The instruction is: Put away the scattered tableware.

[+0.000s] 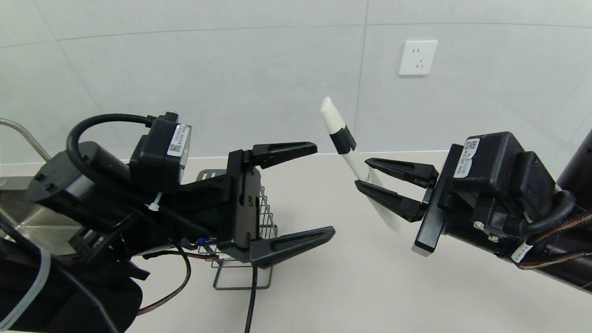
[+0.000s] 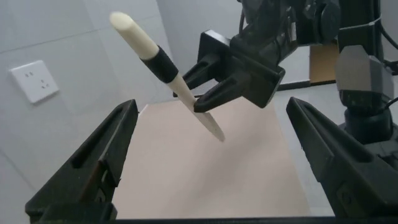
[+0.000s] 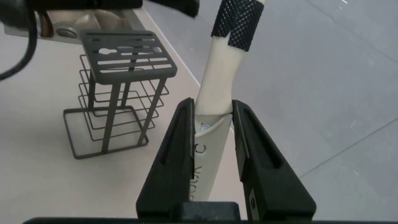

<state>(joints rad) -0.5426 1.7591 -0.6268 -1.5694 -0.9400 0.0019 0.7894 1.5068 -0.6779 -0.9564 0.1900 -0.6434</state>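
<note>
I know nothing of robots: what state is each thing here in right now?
left end effector: open, holding nothing.
right end effector: shut on the knife.
knife: held in the air, tilted, handle uppermost.
wire rack: upright on the counter.
wall socket: nothing plugged in.

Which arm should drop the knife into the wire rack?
The left, probably: the right gripper is shut on the knife, while the left gripper comes open and empty to its handle to take it over.
</note>
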